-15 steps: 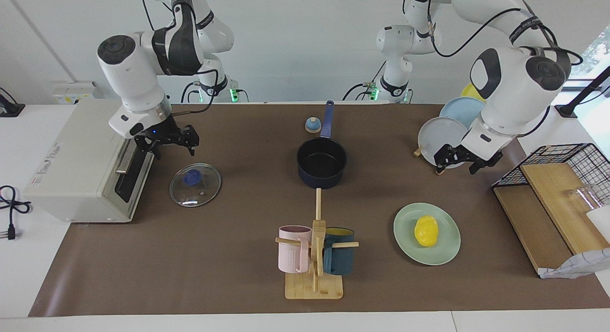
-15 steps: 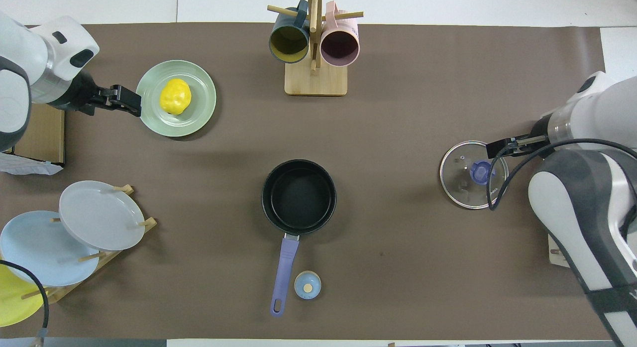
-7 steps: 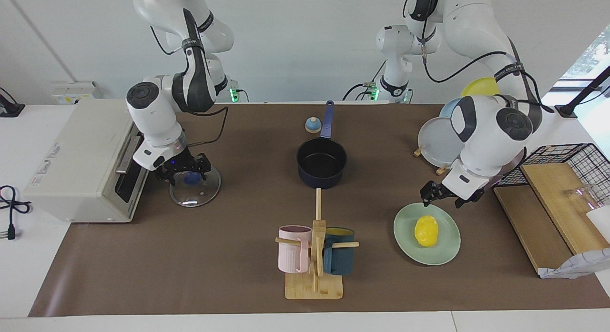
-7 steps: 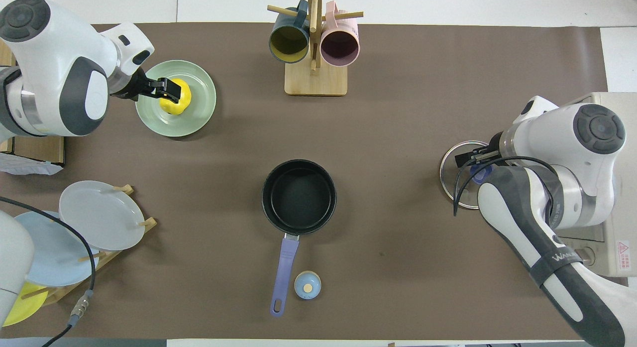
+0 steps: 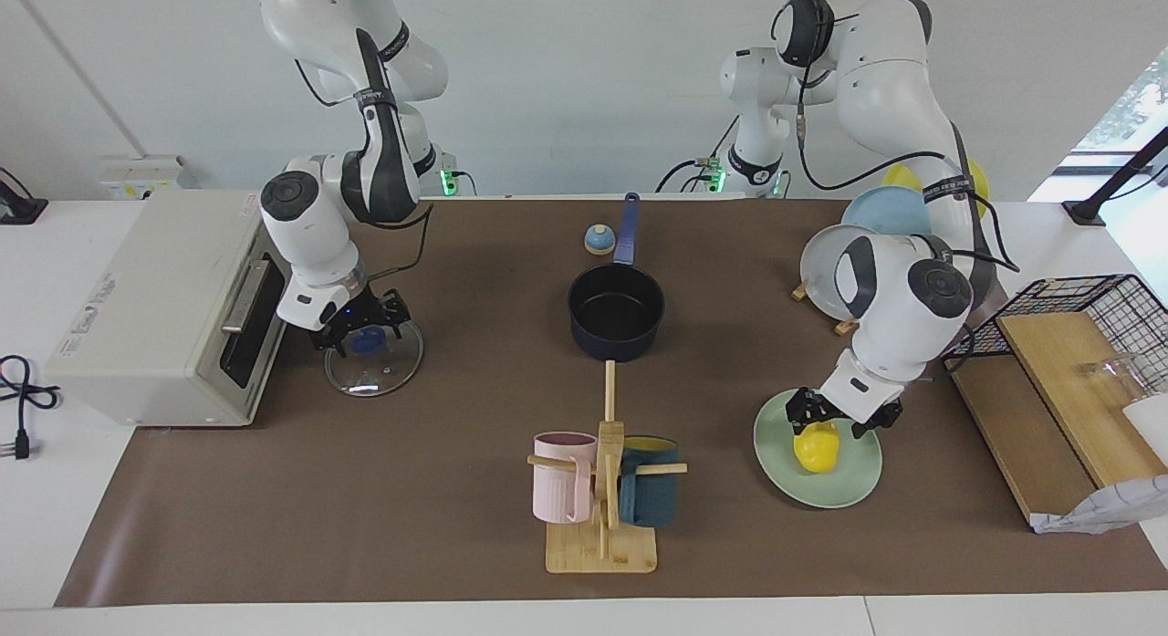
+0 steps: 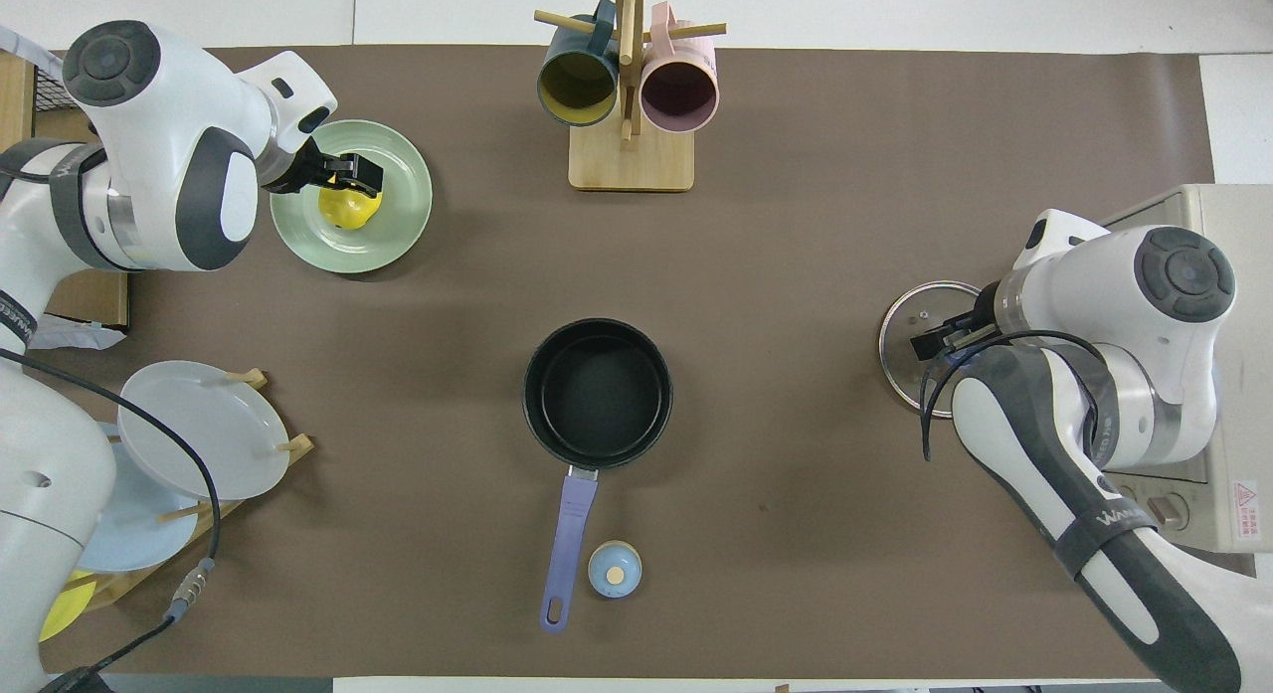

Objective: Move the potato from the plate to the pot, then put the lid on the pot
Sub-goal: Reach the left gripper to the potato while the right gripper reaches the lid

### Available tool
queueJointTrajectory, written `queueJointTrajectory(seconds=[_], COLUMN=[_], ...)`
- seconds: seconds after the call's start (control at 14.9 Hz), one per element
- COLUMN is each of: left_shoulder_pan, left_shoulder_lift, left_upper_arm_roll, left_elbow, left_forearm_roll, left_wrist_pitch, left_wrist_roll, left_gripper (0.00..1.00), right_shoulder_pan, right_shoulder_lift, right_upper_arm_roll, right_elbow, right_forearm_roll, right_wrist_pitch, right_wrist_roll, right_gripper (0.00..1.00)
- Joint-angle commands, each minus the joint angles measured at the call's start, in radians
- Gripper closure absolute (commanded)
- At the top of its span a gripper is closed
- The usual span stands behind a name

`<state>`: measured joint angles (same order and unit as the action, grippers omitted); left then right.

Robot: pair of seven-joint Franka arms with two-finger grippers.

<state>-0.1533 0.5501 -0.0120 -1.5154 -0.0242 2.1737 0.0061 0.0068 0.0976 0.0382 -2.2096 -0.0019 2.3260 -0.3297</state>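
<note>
Brown paper covers the tabletop (image 5: 438,490). Toward the left arm's end, a pale green plate (image 5: 853,485) lies flat with a yellow potato (image 5: 818,449) on it. The left hand (image 5: 838,421) is down at the potato, its fingers spread and set on either side of the potato's top; whether they touch it cannot be made out, and the potato rests on the plate. In the overhead view the left hand (image 6: 350,170) covers the upper part of the potato (image 6: 346,207) on the plate (image 6: 398,236).

At the middle of the tabletop stands a dark blue pot (image 5: 617,313), empty, its long blue handle pointing toward the robots' edge. A small blue bell (image 5: 599,240) sits just beside that handle.

Toward the right arm's end, a glass lid (image 5: 379,367) with a blue knob lies flat in front of a white oven (image 5: 155,307). The right hand (image 5: 358,326) is low over the knob with its fingers apart, holding nothing that can be seen. From overhead the right hand (image 6: 940,337) covers the knob, with the lid (image 6: 905,325) showing around it.

Near the edge farthest from the robots, a wooden mug stand (image 5: 602,526) carries a pink mug (image 5: 558,476) and a dark teal mug (image 5: 650,492). A rack of upright plates (image 5: 832,271) stands near the robots' edge at the left arm's end.
</note>
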Motion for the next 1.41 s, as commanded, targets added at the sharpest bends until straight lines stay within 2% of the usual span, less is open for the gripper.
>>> queueJointTrajectory(seconds=[0.0, 0.6, 0.67, 0.87, 1.0, 1.07, 1.14, 1.21, 1.34], left_shoulder_pan=[-0.012, -0.035, -0.037, -0.037, -0.037, -0.037, -0.037, -0.035, -0.032], left_shoulder_lift=[0.019, 0.019, 0.016, 0.013, 0.010, 0.010, 0.010, 0.010, 0.010], left_upper_arm_roll=[0.010, 0.017, 0.018, 0.018, 0.018, 0.018, 0.018, 0.020, 0.021], left_elbow=[0.006, -0.049, -0.058, -0.068, -0.077, -0.077, -0.077, -0.077, -0.066], left_forearm_roll=[0.023, 0.024, 0.024, 0.049, 0.049, 0.049, 0.049, 0.049, 0.049], left_wrist_pitch=[0.053, 0.093, 0.095, 0.100, 0.109, 0.107, 0.109, 0.107, 0.095], left_wrist_roll=[-0.025, -0.040, -0.041, -0.043, -0.043, -0.043, -0.043, -0.043, -0.041], left_gripper=[0.00, 0.00, 0.00, 0.00, 0.00, 0.05, 0.23, 0.49, 1.00], right_shoulder_pan=[-0.022, -0.039, -0.040, -0.037, -0.037, -0.034, -0.034, -0.033, -0.030], right_shoulder_lift=[-0.033, -0.030, -0.030, -0.030, -0.030, -0.030, -0.030, -0.030, -0.023], right_upper_arm_roll=[0.002, 0.003, 0.003, 0.003, 0.003, 0.003, 0.003, 0.003, 0.005], right_elbow=[-0.061, -0.078, -0.078, -0.078, -0.078, -0.075, -0.071, -0.064, 0.009], right_forearm_roll=[0.016, 0.016, 0.016, 0.016, 0.016, 0.016, 0.016, 0.016, 0.016], right_wrist_pitch=[0.059, 0.059, 0.059, 0.061, 0.056, 0.052, 0.049, 0.039, -0.061], right_wrist_roll=[-0.043, -0.043, -0.043, -0.035, -0.019, -0.006, 0.015, 0.021, 0.024], right_gripper=[0.00, 0.01, 0.05, 0.26, 0.45, 0.55, 0.69, 0.81, 1.00])
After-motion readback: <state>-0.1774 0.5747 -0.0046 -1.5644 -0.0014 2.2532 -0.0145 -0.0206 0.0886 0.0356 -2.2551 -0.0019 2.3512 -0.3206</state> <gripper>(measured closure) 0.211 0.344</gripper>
